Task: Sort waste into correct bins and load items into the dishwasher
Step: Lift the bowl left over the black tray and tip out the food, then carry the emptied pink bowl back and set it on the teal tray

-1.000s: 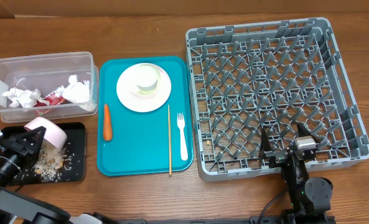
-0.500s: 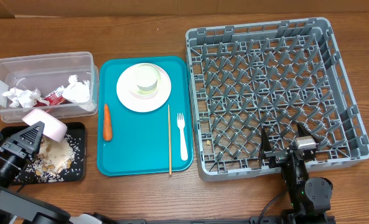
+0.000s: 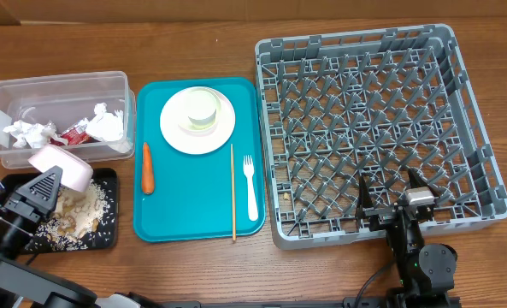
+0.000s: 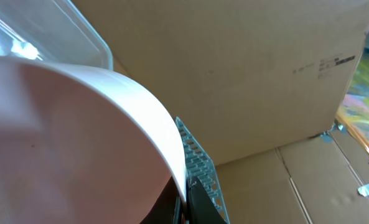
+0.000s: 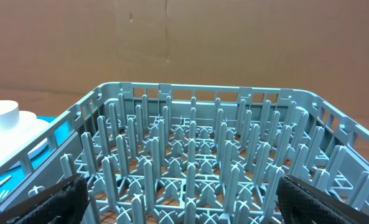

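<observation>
My left gripper [image 3: 46, 181] is shut on the rim of a pale pink bowl [image 3: 62, 167], tilted over the black tray [image 3: 108, 235], where beige scraps and rice [image 3: 80, 214] lie. The bowl fills the lower left of the left wrist view [image 4: 66, 143]. The clear tub [image 3: 31, 94] holds crumpled napkins [image 3: 106, 125] and a red packet [image 3: 73, 134]. On the teal tray [image 3: 193, 205] lie a carrot [image 3: 148, 167], a white fork [image 3: 250, 186], and a white plate [image 3: 174, 128] carrying a small cup [image 3: 202, 109]. My right gripper [image 3: 393, 198] is open at the grey rack's [image 3: 475, 145] front edge.
A thin wooden stick [image 3: 232, 192] lies on the teal tray beside the fork. The rack's pegs [image 5: 190, 155] fill the right wrist view. Cardboard boxes stand behind the table in both wrist views.
My left gripper has drawn the bowl up and left toward the tub. Scraps and rice have spilled from it onto the black tray. The right arm has not moved.
</observation>
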Robot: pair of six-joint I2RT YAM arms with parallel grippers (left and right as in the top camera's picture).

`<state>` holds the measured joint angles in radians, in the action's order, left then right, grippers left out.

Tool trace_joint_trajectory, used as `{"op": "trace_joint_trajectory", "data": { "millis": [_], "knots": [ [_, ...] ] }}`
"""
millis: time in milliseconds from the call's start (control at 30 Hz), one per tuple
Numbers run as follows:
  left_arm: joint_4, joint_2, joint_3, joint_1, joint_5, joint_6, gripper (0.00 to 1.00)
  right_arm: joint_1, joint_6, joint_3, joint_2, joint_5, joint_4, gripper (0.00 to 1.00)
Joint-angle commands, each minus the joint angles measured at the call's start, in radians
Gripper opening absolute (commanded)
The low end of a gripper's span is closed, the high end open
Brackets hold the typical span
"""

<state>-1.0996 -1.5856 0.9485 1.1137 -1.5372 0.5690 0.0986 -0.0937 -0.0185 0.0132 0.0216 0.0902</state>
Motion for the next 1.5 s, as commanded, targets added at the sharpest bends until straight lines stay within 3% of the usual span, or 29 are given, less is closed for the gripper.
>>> {"op": "trace_joint_trajectory", "data": {
  "millis": [0, 533, 767, 1133, 1467],
  "knots": [
    [-0.038, 0.023, -0.011, 0.007, -0.043, 0.164, 0.04, -0.005, -0.005, 0.011, -0.006, -0.001, -0.006, 1.0],
    [-0.068, 0.023, -0.011, 0.005, -0.023, 0.192, 0.04, -0.005, -0.005, 0.011, -0.006, -0.001, -0.006, 1.0],
    [-0.075, 0.023, 0.014, -0.045, 0.059, 0.121, 0.04, -0.005, -0.005, 0.011, -0.006, -0.001, -0.006, 1.0],
    [-0.063, 0.027, 0.242, -0.46, 0.48, -0.216, 0.04, -0.005, -0.005, 0.011, -0.006, -0.001, -0.006, 1.0],
    [0.037, 0.046, 0.259, -0.881, 0.876, -0.47, 0.04, -0.005, -0.005, 0.011, -0.006, -0.001, -0.006, 1.0]
  ]
}}
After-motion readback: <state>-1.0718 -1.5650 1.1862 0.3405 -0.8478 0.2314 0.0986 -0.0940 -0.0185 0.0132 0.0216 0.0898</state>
